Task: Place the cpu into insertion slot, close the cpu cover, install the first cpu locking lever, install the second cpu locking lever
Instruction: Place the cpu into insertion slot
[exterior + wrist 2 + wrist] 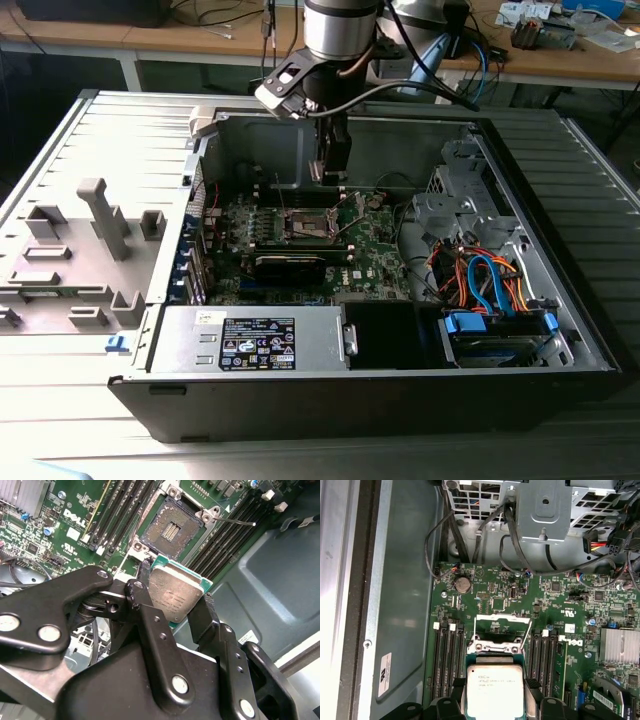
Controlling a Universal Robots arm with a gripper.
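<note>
— where is the chip now?

— look inside the open computer case (300,405), over the green board (385,268). the gripper (333,178) hangs there, and its two fingers (206,615) are clamped on the cpu (175,597), on two opposite edges. the chip is in the air, near the insertion slot (172,527) but not yet in it.

— is it difficult to hold?

— a little, i think. it looks light, thin and stiff, so it will not bend. but the metal top is smooth and could slide. the edges seem the right place to take it, as the fingers do. i would keep away from the underside. the gold pin field of the slot looks very fragile, so the chip should go down flat and without force.

— and how many of each thing?

— from big to small: one case, one board, one gripper with two fingers, one slot, one cpu cover (502,618) standing open at the slot's edge, one cpu. then one locking lever (235,521), a thin wire beside the slot. a second one i cannot tell.
</note>
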